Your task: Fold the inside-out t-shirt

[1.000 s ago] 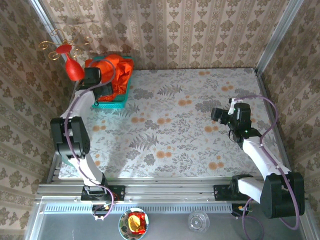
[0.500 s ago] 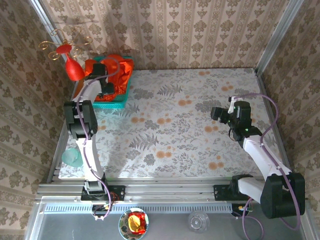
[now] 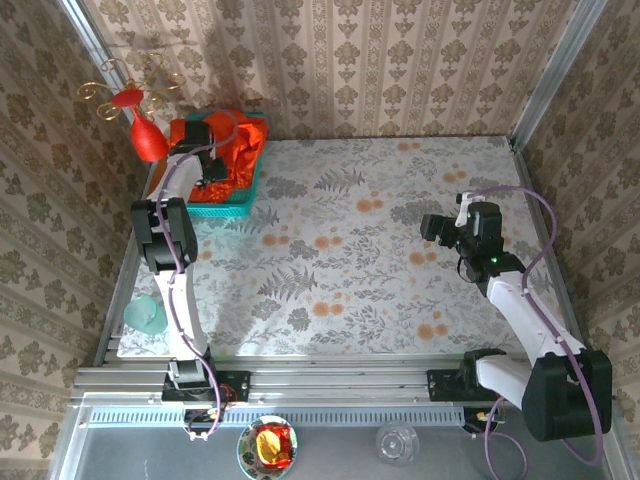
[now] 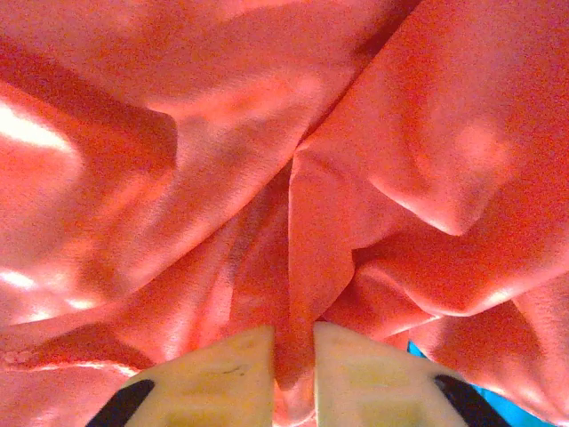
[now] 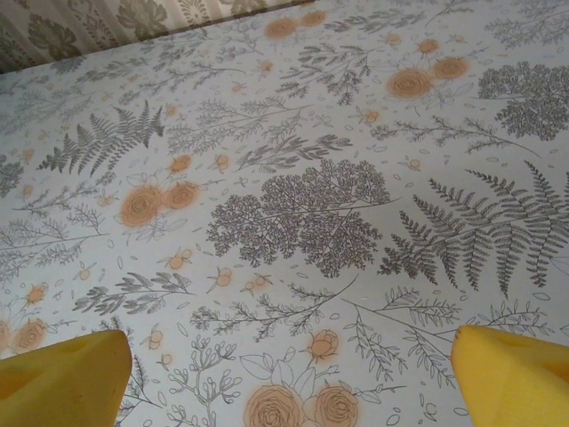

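Since a second ago, the left claw (image 4: 293,345) has pushed deeper into the basket (image 3: 228,208) at the bench's (image 3: 380,270) far left corner. It has also pinched together on a raised fold of the t-shirt (image 4: 373,178). The right claw (image 5: 292,378) has stayed spread wide near the right edge. The t-shirt is soft, creased orange-red cloth, heaped in the rectangular teal basket. The bench has a fern-and-flower print.
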### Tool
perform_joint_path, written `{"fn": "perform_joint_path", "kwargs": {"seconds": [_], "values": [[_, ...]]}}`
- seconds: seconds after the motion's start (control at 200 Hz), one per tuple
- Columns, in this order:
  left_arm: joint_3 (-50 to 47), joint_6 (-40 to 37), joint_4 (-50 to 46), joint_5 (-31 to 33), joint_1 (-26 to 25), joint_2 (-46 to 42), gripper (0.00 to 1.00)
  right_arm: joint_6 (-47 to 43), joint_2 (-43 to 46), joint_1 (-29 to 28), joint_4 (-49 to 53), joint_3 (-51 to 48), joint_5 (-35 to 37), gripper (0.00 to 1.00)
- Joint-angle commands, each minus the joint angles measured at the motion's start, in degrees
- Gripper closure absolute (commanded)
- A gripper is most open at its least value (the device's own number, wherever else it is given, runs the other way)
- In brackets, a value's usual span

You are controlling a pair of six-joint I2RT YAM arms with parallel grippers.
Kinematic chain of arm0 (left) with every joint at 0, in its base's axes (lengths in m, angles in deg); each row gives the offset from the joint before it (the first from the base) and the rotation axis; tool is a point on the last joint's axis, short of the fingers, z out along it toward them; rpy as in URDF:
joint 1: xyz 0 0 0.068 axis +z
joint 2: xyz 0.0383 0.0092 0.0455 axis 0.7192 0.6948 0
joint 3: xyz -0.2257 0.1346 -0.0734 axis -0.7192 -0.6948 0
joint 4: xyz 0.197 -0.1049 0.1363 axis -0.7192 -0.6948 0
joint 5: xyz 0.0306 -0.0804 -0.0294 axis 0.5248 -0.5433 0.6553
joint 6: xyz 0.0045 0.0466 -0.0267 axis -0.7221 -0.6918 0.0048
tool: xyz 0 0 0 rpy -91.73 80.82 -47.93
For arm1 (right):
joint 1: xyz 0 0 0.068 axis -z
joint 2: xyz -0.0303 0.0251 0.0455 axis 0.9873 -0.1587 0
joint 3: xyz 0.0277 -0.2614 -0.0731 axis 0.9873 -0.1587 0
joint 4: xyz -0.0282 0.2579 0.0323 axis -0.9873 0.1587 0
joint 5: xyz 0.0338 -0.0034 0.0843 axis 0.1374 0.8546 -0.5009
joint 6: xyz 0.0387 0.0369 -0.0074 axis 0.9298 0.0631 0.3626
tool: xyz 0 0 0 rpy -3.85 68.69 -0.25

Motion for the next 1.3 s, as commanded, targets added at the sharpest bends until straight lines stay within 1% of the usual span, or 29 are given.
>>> {"fn": "perform_joint_path", "kwargs": {"seconds": [0.0, 0.135, 0.265, 0.43, 0.56, 0.605, 0.7, 0.905, 0.985, 1.095, 1.23, 1.245, 1.26, 1.295], "values": [[1.2, -0.2, -1.5, -2.0, 0.6, 0.4, 0.92, 0.4, 1.7, -0.6, 1.5, 2.6, -0.1, 0.06], [-0.1, -1.3, -1.0, -3.1, 0.4, -3.0, 1.00, 1.1, 2.5, -1.1, 2.1, 3.1, 1.0, 0.07], [-2.8, -1.5, 1.2, -4.2, 0.2, -8.9, 1.00, 1.1, 3.3, -1.9, 3.2, 4.2, 1.2, 0.07], [-3.5, -1.5, 1.2, -5.0, -0.5, -16.4, 1.00, 1.5, 5.0, -3.0, 3.6, 4.7, 2.1, 0.08], [-3.2, -1.4, 1.7, -6.2, -2.0, -21.8, 1.00, 2.1, 6.0, -3.6, 4.0, 5.3, 2.9, 0.08], [-3.3, -1.4, 2.2, -7.2, -2.5, -23.8, 1.00, 2.2, 6.3, -3.9, 4.6, 5.6, 3.0, 0.09], [-4.6, -1.2, 5.7, -11.2, -4.2, -28.3, 1.00, 2.5, 7.0, -4.2, 5.0, 6.1, 3.2, 0.09], [-2.4, -1.7, 10.7, -15.1, -9.9, -35.8, 1.00, 3.5, 8.4, -4.9, 6.5, 7.6, 2.8, 0.09], [0.5, -1.8, 11.4, -16.5, -13.0, -37.3, 1.00, 3.9, 9.1, -5.3, 7.5, 8.2, 2.9, 0.10], [5.8, -2.5, 9.6, -19.5, -17.5, -36.9, 1.00, 4.8, 10.4, -5.6, 8.4, 8.7, 2.9, 0.10], [11.5, -4.2, 6.5, -22.5, -24.9, -34.7, 1.00, 5.7, 11.7, -5.8, 9.5, 9.6, 2.8, 0.10], [12.1, -4.5, 6.1, -22.6, -25.1, -34.3, 1.00, 5.7, 11.8, -5.8, 9.6, 9.7, 2.9, 0.10], [12.6, -4.7, 5.8, -22.7, -27.1, -33.9, 1.00, 5.8, 11.9, -5.9, 9.8, 9.8, 2.9, 0.10], [13.4, -5.0, 5.2, -22.9, -29.1, -33.0, 1.00, 5.8, 12.1, -5.9, 10.1, 10.0, 3.0, 0.10]]}}
